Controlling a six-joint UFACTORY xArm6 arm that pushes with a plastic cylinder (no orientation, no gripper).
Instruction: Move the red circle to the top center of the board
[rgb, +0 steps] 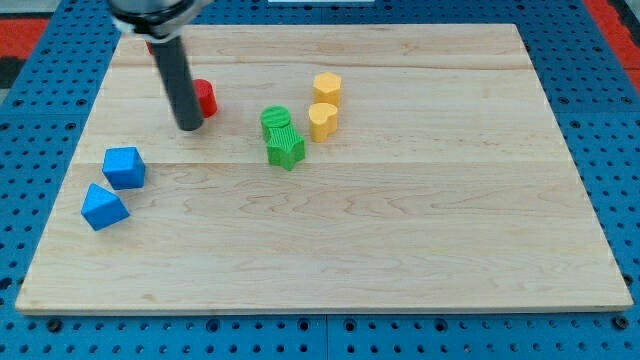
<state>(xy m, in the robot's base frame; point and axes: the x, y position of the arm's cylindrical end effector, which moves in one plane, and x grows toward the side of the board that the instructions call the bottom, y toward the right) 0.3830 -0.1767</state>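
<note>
Pushing the red circle (205, 97) toward the top centre of the table (400, 250) is the step in hand, and the single camera view shows my tip (189, 127) standing at the block's lower-left side, touching it or very nearly so; the rod hides part of the red block, so its round shape is only partly made out. There are no jaws on this arm, only the rod, so nothing opens or closes. The red circle lies in the upper-left part of the table, well left of centre and some way below the top edge. To do the push well, I judge the tip should stay low and left of the block, so the force runs up and to the view's right, with small corrections if the block starts to slip off the rod's side. The path toward the top edge looks free: the yellow hexagon-like block (327, 88) and the yellow block (322, 120) beneath it sit further right, the green cylinder (275, 119) and green star-shaped block (286, 148) lower, and the two blue blocks (124, 166) (103, 206) near the left edge.
</note>
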